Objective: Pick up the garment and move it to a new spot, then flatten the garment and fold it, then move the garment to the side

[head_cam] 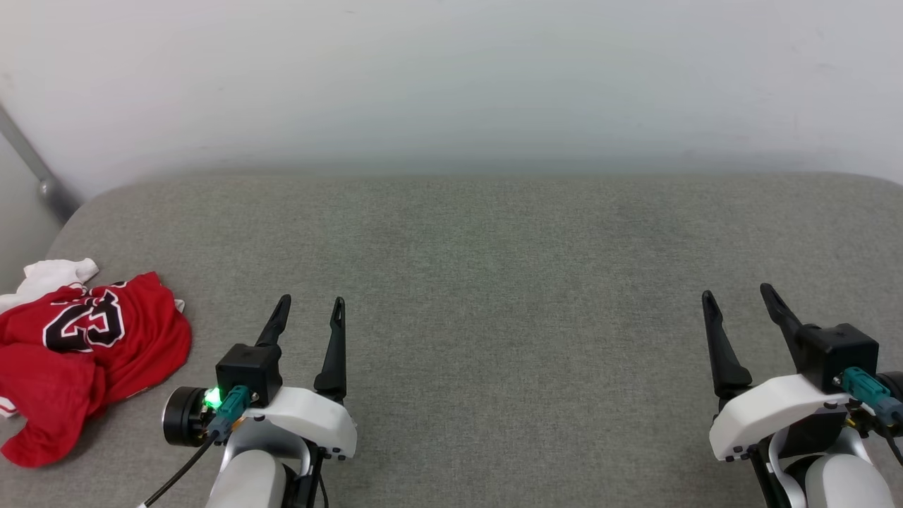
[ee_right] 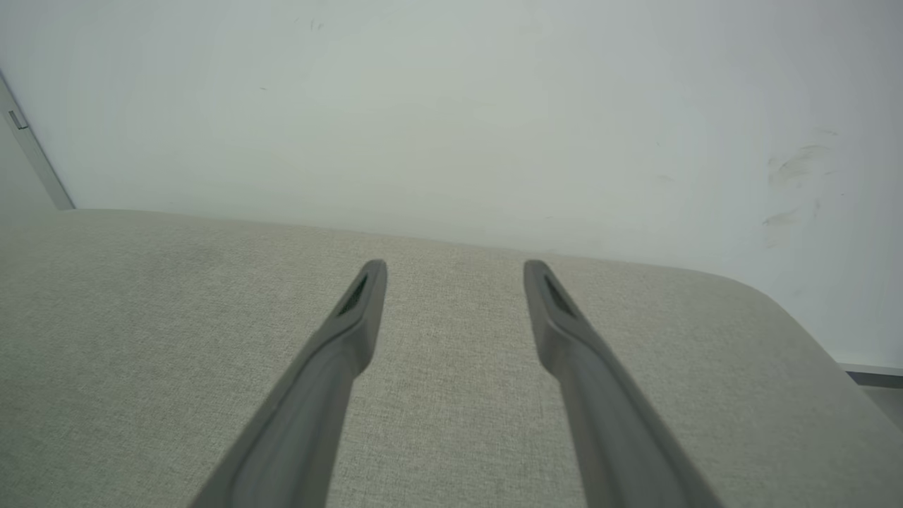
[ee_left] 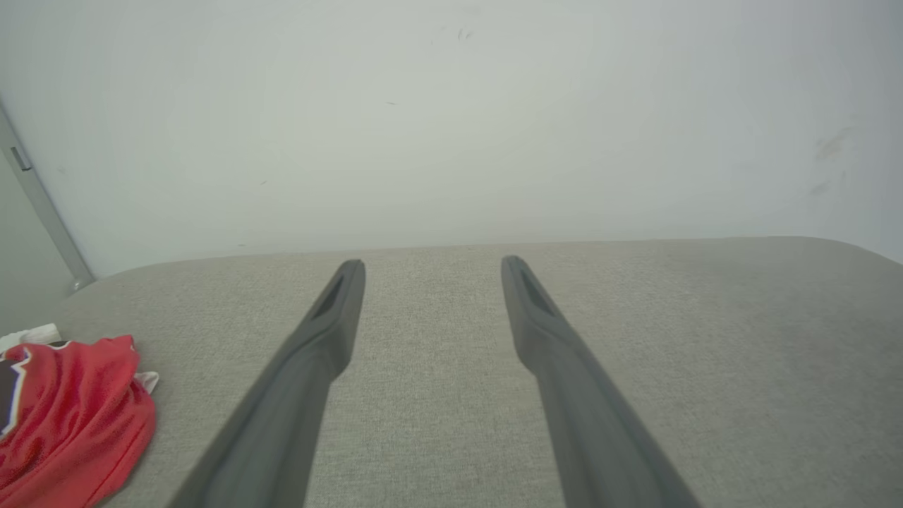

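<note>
I read the left claw (head_cam: 312, 301) at the lower left of the head view: both long dark fingers (head_cam: 331, 353) point up the frame and stand wide apart. Below them sits the white wrist housing (head_cam: 310, 420), with a black module (head_cam: 250, 367) beside it showing a lit green indicator (head_cam: 211, 398), and the pale forearm (head_cam: 247, 483) beneath. The right claw (head_cam: 737, 291) sits at the lower right, fingers likewise spread, tips leaning slightly toward the left. The two arms are well apart.
</note>
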You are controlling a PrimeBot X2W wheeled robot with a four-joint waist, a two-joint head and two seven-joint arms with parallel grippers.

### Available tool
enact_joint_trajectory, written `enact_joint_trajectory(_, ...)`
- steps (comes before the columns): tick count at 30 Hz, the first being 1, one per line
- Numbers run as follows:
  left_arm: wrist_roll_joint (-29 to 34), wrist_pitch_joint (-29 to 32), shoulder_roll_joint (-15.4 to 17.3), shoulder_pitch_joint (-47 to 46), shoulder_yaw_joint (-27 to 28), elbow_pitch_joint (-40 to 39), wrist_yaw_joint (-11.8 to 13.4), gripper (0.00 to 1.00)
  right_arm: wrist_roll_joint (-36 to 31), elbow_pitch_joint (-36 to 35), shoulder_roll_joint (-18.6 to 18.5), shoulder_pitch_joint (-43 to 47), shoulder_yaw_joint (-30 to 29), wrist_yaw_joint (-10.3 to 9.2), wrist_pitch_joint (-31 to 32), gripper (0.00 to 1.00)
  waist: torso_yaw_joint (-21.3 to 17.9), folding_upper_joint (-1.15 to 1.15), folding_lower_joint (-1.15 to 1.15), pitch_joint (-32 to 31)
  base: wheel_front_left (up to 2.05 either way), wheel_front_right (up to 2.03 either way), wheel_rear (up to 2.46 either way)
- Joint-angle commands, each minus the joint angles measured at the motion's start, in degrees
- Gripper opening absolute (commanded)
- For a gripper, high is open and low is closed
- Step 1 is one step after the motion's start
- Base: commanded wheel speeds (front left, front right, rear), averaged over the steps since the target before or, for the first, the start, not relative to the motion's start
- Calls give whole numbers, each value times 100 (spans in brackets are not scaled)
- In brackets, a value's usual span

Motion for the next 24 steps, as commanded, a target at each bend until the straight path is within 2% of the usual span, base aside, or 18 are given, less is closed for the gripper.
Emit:
enact_joint_trajectory(1, -16, -15, 11, 13, 37, 32, -30, 100, -22, -9, 25, 21, -4, -2, -27, 100, 26, 0, 0, -9, 0, 0, 0)
enact_joint_trajectory(7, -39, -15, -1, -87, 69, 70, -3, 100, 9, -35, 26, 12, 30, -2, -24, 100, 277, 0, 0, -21, 0, 0, 0)
enact_joint_trajectory(24, -213, -15, 38, 49, 577, -108, 208, 100, 66, -4, 23, -158, 404, -2, -19, 100, 2091, 0, 0, 119, 0, 0, 0)
